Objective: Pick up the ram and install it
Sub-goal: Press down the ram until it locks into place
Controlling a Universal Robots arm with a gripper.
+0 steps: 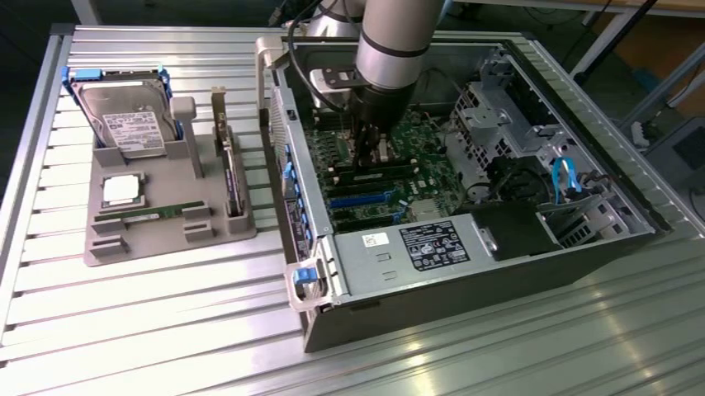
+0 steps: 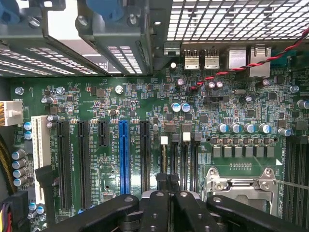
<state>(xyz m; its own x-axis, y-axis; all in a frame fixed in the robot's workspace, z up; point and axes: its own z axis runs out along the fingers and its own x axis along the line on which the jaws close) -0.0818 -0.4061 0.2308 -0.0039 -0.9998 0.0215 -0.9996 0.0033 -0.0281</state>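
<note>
The open computer case point(image 1: 484, 239) lies on its side on the slatted metal table point(image 1: 154, 330), occupying the centre and right of the exterior view. Inside it sit the green motherboard point(image 1: 380, 177), a silver-grey power supply point(image 1: 441, 239) toward the lower edge, and a metal drive cage point(image 1: 496, 124) with blue cables at the exterior view's right.

The arm reaches down into the case from the top centre of the frame. The gripper point(image 1: 369, 153) stands over the memory slots, fingers pressed together. In the wrist view the gripper point(image 2: 166, 188) sits directly above the black memory slots point(image 2: 181, 154), beside the silver processor socket point(image 2: 241, 186). No module is pinched between the fingers.

At the exterior view's left, a grey parts tray point(image 1: 165, 223) holds a hard drive point(image 1: 127, 120), a square processor point(image 1: 121, 190), an upright expansion card point(image 1: 229, 177), and the ram point(image 1: 149, 214) lying flat near the tray's lower edge.

Case walls enclose the gripper closely; open table lies along the lower frame.
</note>
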